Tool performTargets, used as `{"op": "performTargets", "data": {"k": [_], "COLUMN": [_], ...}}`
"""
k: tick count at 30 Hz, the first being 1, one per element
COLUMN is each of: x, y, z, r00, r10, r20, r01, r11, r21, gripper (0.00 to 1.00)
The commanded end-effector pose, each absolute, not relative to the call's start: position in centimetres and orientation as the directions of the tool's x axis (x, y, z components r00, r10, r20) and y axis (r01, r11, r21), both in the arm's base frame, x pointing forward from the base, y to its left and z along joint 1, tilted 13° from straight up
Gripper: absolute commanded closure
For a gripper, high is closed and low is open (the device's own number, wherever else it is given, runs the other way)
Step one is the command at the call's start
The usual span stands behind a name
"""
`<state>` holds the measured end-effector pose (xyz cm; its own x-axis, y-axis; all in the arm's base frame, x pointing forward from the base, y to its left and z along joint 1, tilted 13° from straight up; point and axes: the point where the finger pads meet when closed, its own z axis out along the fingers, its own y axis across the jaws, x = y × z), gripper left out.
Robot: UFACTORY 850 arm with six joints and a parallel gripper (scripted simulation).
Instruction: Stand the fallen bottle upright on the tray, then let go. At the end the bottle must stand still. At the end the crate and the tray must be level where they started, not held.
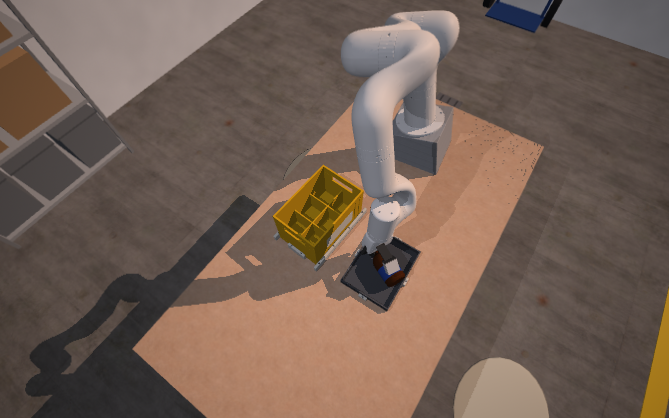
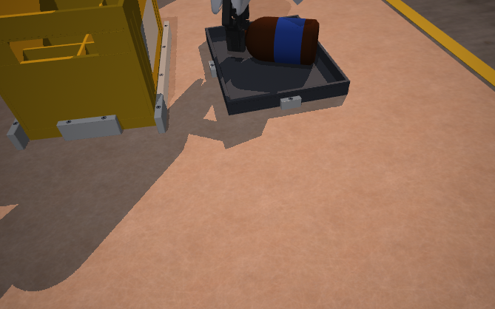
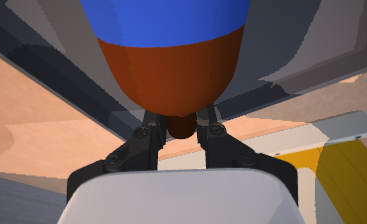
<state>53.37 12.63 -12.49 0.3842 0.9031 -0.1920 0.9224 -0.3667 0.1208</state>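
Note:
A brown bottle (image 2: 281, 40) with a blue label lies on its side in the dark tray (image 2: 276, 75). My gripper (image 3: 180, 99) is shut on the bottle's narrow neck, at the tray's left rear corner. In the wrist view the brown neck sits between the two black fingers, with the bottle body (image 3: 171, 55) stretching away from me. In the top view the bottle (image 1: 383, 270) lies in the tray (image 1: 378, 276) under my wrist. The bottle's body seems to rest low in the tray; whether it touches the floor of the tray I cannot tell.
A yellow crate (image 2: 64, 65) with dividers stands left of the tray, held by grey brackets; it also shows in the top view (image 1: 318, 212). A yellow floor line (image 2: 460, 53) runs at the right. A shelf rack (image 1: 20, 114) stands far left.

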Motion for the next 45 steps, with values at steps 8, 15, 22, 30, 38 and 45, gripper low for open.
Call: {"op": "performTargets", "data": {"k": [8, 15, 22, 30, 38, 45], "x": [53.5, 53.5, 53.4, 53.4, 53.4, 53.3], "y": [12.8, 12.8, 12.9, 13.1, 13.2, 13.4], "z": [-12.1, -11.9, -11.4, -10.8, -10.0, -9.2], "r00": [0.384, 0.384, 0.384, 0.384, 0.384, 0.384], "r10": [0.903, 0.903, 0.903, 0.903, 0.903, 0.903], "r20": [-0.19, -0.19, -0.19, -0.19, -0.19, -0.19], "r01": [0.922, 0.922, 0.922, 0.922, 0.922, 0.922], "r11": [-0.367, -0.367, -0.367, -0.367, -0.367, -0.367], "r21": [0.122, 0.122, 0.122, 0.122, 0.122, 0.122], "gripper": [1.0, 1.0, 1.0, 1.0, 1.0, 1.0]}}
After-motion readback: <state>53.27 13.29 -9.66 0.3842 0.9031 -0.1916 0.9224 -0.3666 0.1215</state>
